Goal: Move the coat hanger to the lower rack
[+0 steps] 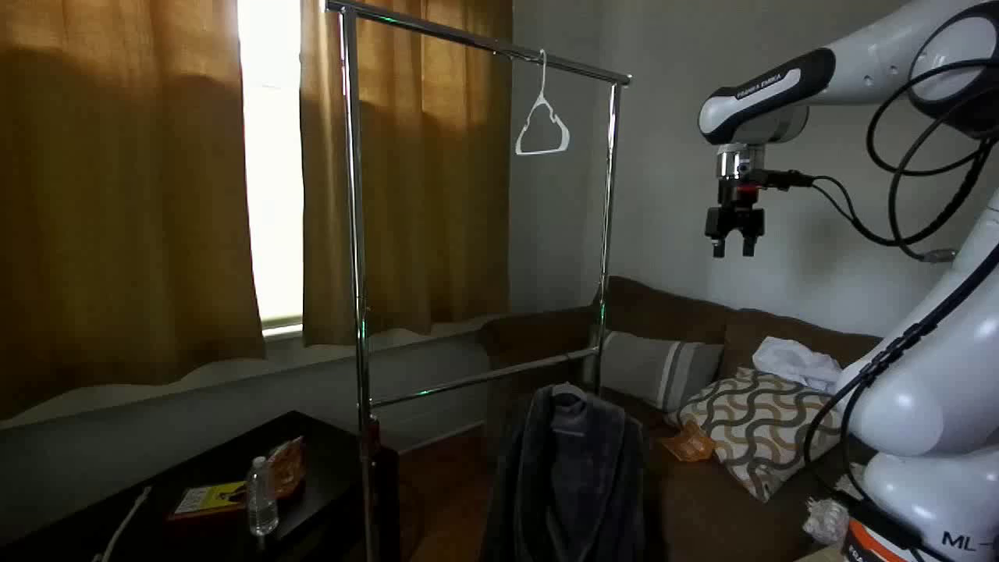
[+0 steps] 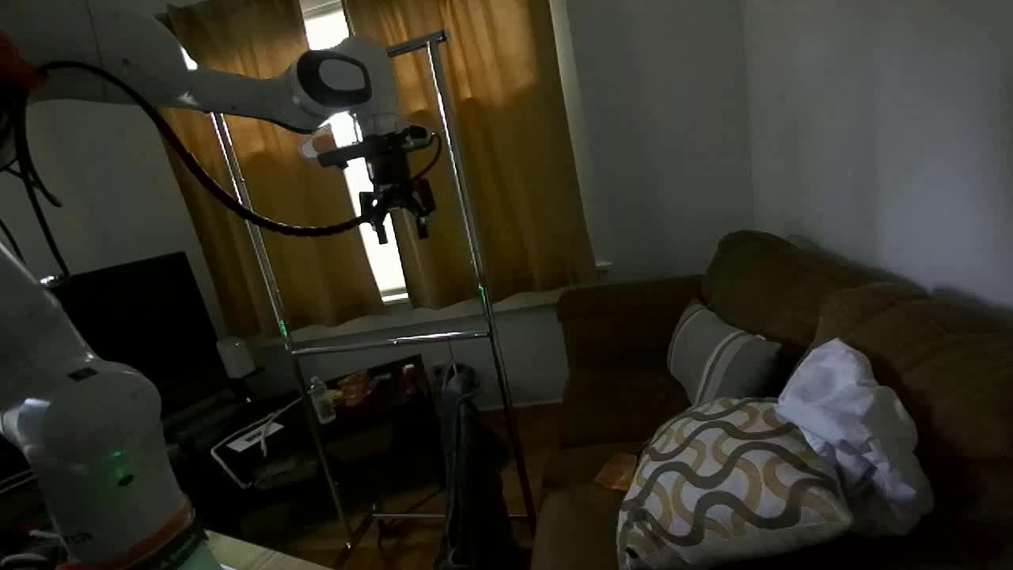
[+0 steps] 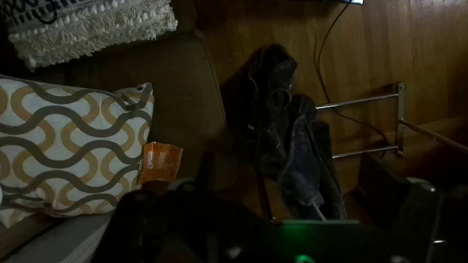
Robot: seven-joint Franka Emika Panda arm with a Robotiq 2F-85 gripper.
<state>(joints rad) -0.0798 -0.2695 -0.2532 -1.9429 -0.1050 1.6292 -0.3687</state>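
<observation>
The white coat hanger (image 1: 539,101) hangs by its hook from the stand's topmost bar (image 1: 437,27), near its right end in an exterior view. It does not show in the remaining views. The lower rack is the thin metal bar (image 1: 484,378) crossing the uprights at mid-height, also seen in an exterior view (image 2: 392,342). My gripper (image 1: 734,248) points down with its fingers apart and nothing between them. It is to the right of the hanger and lower than it there, clearly apart. The gripper (image 2: 403,229) also shows open in an exterior view.
A dark jacket (image 2: 467,459) hangs from the lower rack on its own hanger; it also shows in the wrist view (image 3: 299,171). A sofa with a patterned pillow (image 1: 757,421) stands beside the stand. A low dark table (image 1: 312,445) holds a bottle (image 1: 261,499) and packets.
</observation>
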